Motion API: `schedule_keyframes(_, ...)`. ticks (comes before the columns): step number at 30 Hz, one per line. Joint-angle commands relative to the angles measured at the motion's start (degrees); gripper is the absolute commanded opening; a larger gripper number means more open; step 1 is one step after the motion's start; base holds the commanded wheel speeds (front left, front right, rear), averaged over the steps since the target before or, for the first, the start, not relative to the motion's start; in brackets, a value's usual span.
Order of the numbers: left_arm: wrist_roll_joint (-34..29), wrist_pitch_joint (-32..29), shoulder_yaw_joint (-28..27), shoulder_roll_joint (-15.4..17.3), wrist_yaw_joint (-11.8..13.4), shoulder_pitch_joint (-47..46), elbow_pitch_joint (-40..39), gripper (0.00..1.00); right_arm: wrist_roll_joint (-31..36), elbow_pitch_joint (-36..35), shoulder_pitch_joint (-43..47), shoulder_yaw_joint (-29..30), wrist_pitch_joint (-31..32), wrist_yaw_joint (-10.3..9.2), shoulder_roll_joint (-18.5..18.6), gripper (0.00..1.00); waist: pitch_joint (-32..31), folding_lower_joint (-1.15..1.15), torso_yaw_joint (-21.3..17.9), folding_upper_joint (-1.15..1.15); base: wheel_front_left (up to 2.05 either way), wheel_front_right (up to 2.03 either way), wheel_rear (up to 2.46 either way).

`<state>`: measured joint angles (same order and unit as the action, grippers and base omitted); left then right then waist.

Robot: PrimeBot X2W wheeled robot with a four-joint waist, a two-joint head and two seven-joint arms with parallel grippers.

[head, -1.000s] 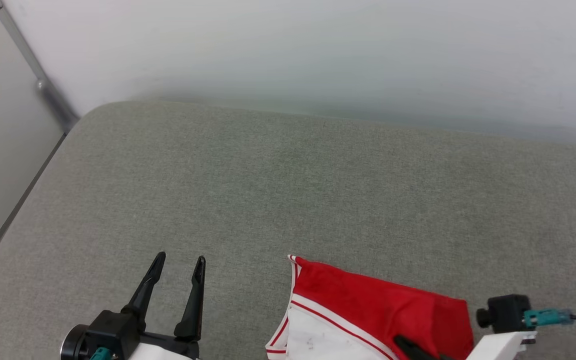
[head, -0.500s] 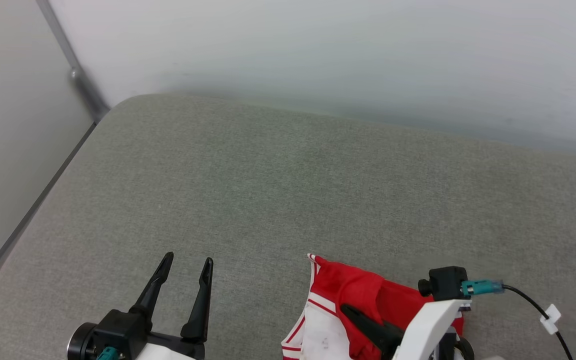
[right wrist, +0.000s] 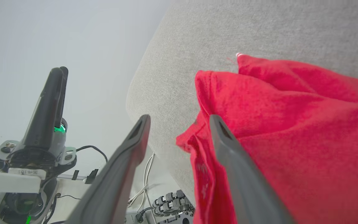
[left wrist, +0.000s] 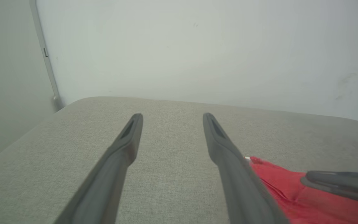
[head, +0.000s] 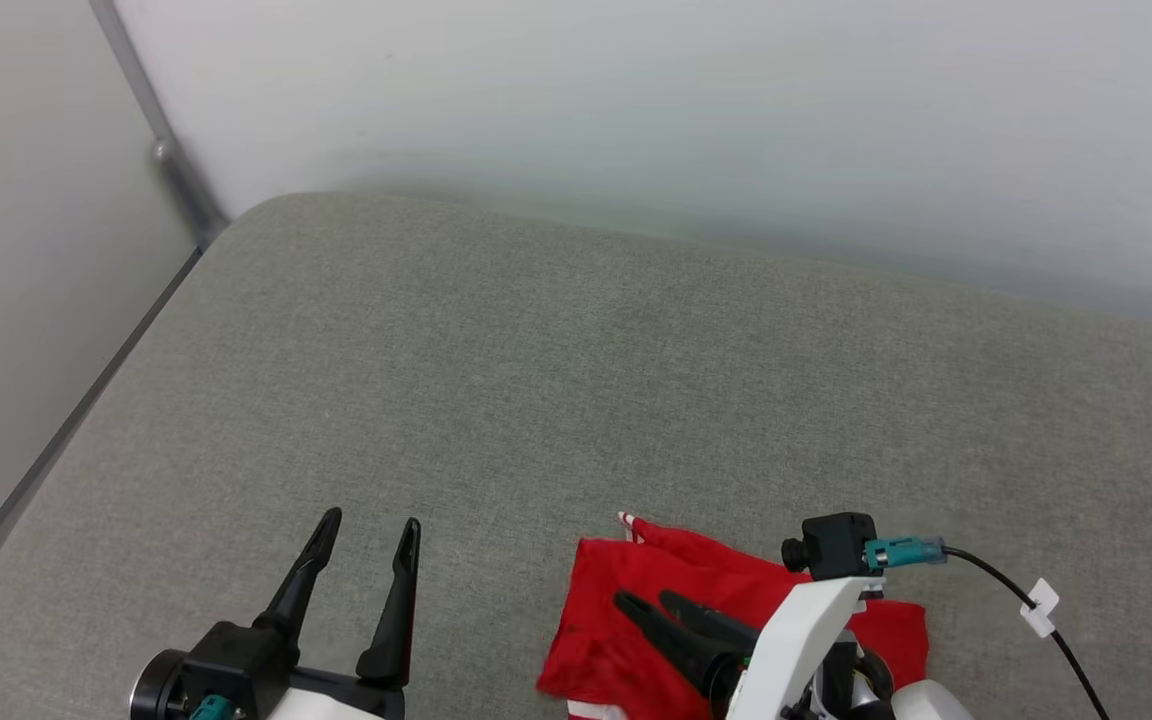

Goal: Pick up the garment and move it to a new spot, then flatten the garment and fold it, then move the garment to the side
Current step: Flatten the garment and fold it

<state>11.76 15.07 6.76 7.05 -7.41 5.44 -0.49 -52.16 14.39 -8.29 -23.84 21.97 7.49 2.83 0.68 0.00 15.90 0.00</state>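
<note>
The garment (head: 681, 585) lies crumpled at the front edge of the grey cushioned surface (head: 576, 380), red side up, with a bit of striped trim at its far corner. My right gripper (head: 648, 600) hovers just over its left part, open, with nothing gripped. In the right wrist view the right gripper (right wrist: 179, 118) spreads over the folded left edge of the garment (right wrist: 291, 124), which hangs over the surface's rim. My left gripper (head: 371, 525) stands open and empty to the left of the cloth. The left wrist view shows that gripper (left wrist: 172, 115) over bare surface, with the garment (left wrist: 278, 186) at lower right.
A white wall (head: 636, 120) stands behind the surface, with a metal strip (head: 171, 160) in the left corner. A black cable with a white tag (head: 1036, 605) trails from my right wrist. Below the rim, cables and robot parts (right wrist: 166, 202) show.
My right gripper has swung left, carrying the red layer over the white sleeve, then opened and let it go. The head camera has shifted a little. The left gripper has stayed put.
</note>
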Motion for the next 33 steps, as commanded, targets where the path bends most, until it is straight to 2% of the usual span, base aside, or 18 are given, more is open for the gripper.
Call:
schedule_keyframes(1, -0.26, 0.12, -0.04, 0.21, -0.09, 0.19, 0.02, 1.0, -0.18, -0.61, -0.97, 0.01, 0.11, 0.0, 0.05, 1.0, -0.32, 0.0, -0.43, 0.0, 0.0, 0.0, 0.0)
schedule_keyframes(4, -0.14, 0.12, -0.2, 0.31, -0.09, 0.36, 0.0, 1.0, 3.64, -2.19, -2.03, 2.22, -0.09, 0.0, 0.08, 1.0, -0.8, 0.0, -1.41, 0.0, 0.0, 0.0, 0.0)
schedule_keyframes(7, 0.18, 0.12, -0.06, 0.21, -0.09, 0.43, -0.27, 1.0, 8.49, -3.45, -2.58, 6.87, 0.74, -0.01, 0.06, 1.0, -1.1, 0.0, -2.66, 0.0, 0.0, 0.0, 0.0)
schedule_keyframes(12, 0.57, 0.12, 0.42, 0.4, -0.09, -0.36, -0.37, 1.0, 23.81, -9.65, -4.96, 12.34, 2.53, 0.0, 0.33, 1.0, -0.84, 0.0, -4.75, 0.0, 0.0, 0.0, 0.0)
schedule_keyframes(18, 1.27, 0.12, 0.77, 0.02, -0.09, -1.54, -0.04, 1.0, 37.18, -16.49, -3.93, 16.99, -1.77, -0.01, 7.32, 1.0, -0.19, 0.0, -6.84, 0.0, 0.0, 0.0, 0.0)
schedule_keyframes(20, 1.67, 0.12, 0.91, -0.03, -0.09, -1.87, 0.29, 1.0, 39.71, -17.73, -2.56, 18.9, -4.59, -0.01, 9.86, 1.0, -0.04, 0.0, -7.3, 0.0, 0.0, 0.0, 0.0)
schedule_keyframes(23, 2.32, 0.12, 1.1, -0.06, -0.09, -2.42, 0.62, 1.0, 41.86, -19.64, 0.09, 22.45, -9.69, -0.01, 11.71, 1.0, 0.36, 0.0, -7.93, 0.0, 0.0, 0.0, 0.0)
schedule_keyframes(26, 2.75, 0.12, 1.24, 0.13, -0.09, -2.38, 0.67, 1.0, 43.26, -21.85, 3.47, 26.36, -14.77, -0.01, 11.33, 1.0, 0.68, 0.0, -8.48, 0.0, 0.0, 0.0, 0.0)
schedule_keyframes(27, 3.24, 0.12, 1.11, 0.16, -0.09, -2.45, 0.46, 1.0, 44.01, -23.37, 5.75, 28.7, -17.87, -0.01, 10.01, 1.0, 0.87, 0.0, -8.84, 0.0, 0.0, 0.0, 0.0)
schedule_keyframes(33, 3.81, 0.12, 1.1, 0.26, -0.09, -1.96, -0.13, 1.0, 45.8, -27.42, 11.77, 31.12, -24.54, -0.01, 4.77, 1.0, 0.74, 0.0, -9.67, 0.0, 0.0, 0.0, 0.0)
